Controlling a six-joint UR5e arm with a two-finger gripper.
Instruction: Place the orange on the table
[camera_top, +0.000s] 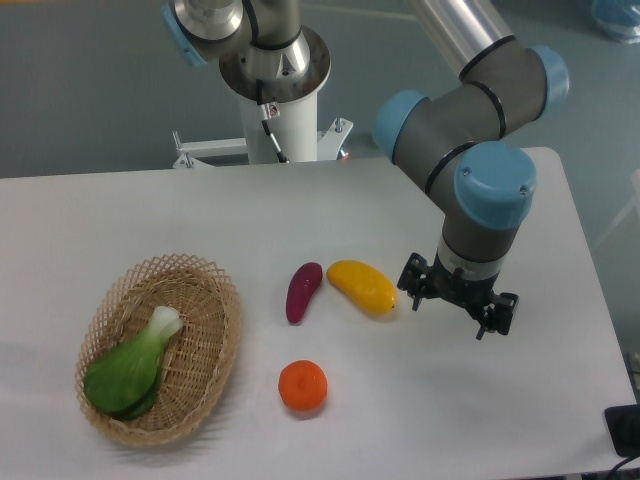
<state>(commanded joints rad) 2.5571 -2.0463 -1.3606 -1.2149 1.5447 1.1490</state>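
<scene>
We take the table (300, 215) first: a broad white top that carries every loose item in view; next in size is the arm (470, 110), which reaches in from the rear and hangs over the right part of the top; then the wicker basket (200, 385) at the left, which holds a green leafy vegetable (130, 370). The gripper (458, 303) points downward with its fingers spread apart and nothing between them. The yellow fruit (364, 286) lies just beside the gripper on the camera-left side, its long axis running diagonally; the purple vegetable (303, 292) lies near it, further left. The orange (303, 386) already rests on the table, apart from the basket; from the gripper it lies toward the camera and to camera-left, well apart, round and without a long axis. We read no brand, label or writing anywhere.
</scene>
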